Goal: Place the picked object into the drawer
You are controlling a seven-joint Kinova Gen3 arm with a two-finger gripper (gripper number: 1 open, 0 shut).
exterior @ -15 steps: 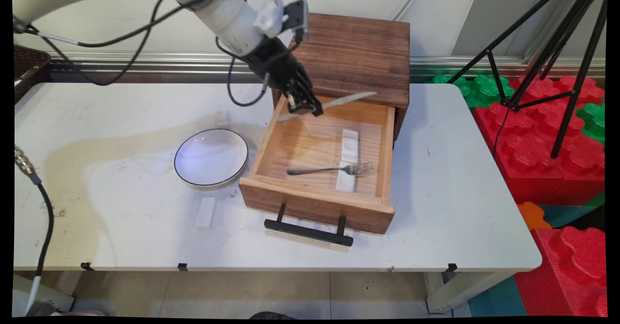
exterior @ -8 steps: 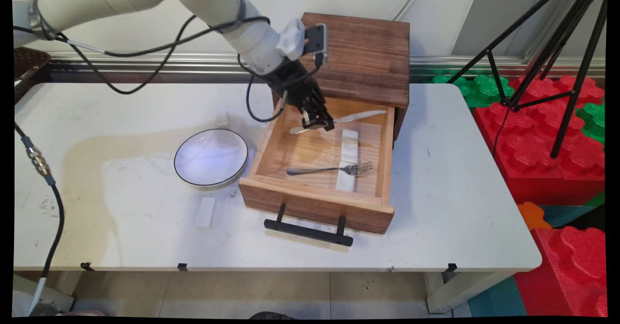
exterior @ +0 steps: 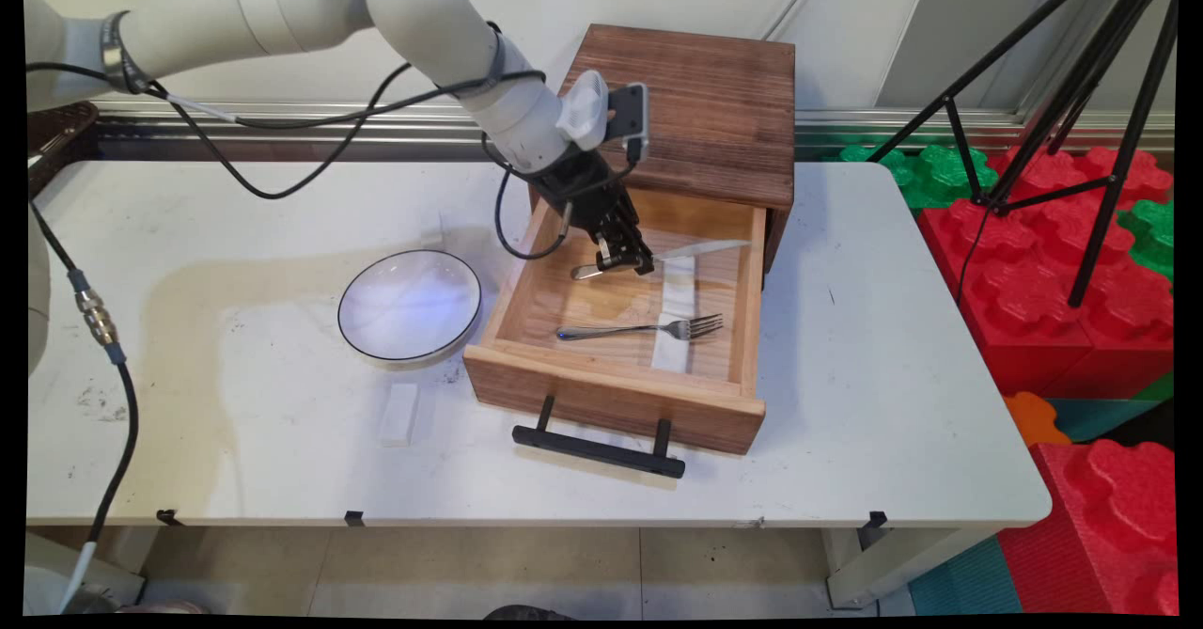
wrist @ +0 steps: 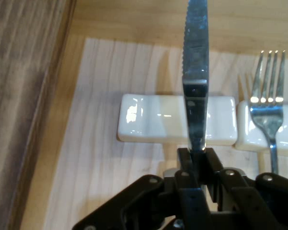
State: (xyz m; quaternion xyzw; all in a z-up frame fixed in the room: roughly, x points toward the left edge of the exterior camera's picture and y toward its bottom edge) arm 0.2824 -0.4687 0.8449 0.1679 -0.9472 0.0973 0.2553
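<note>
My gripper (exterior: 628, 262) is shut on a metal table knife (exterior: 700, 250) and holds it inside the open wooden drawer (exterior: 611, 394), near its back. The blade points right, above a white ceramic rest (exterior: 679, 276). In the hand view the knife (wrist: 196, 72) runs straight up from my gripper (wrist: 197, 155), crossing over the white rest (wrist: 153, 120). A fork (exterior: 639, 330) lies in the drawer's front part, its neck on a second white rest (exterior: 673, 354); the fork (wrist: 268, 105) shows at the right of the hand view.
The drawer belongs to a dark wooden cabinet (exterior: 695, 107) at the table's back. A white plate with a dark rim (exterior: 410, 306) sits left of the drawer, a white rest (exterior: 398, 413) in front of it. A tripod (exterior: 1081, 93) and foam blocks (exterior: 1053, 262) stand beyond the right edge.
My gripper has come down and to the right with the knife, from above the drawer's back left corner to low inside the drawer over the white rest.
</note>
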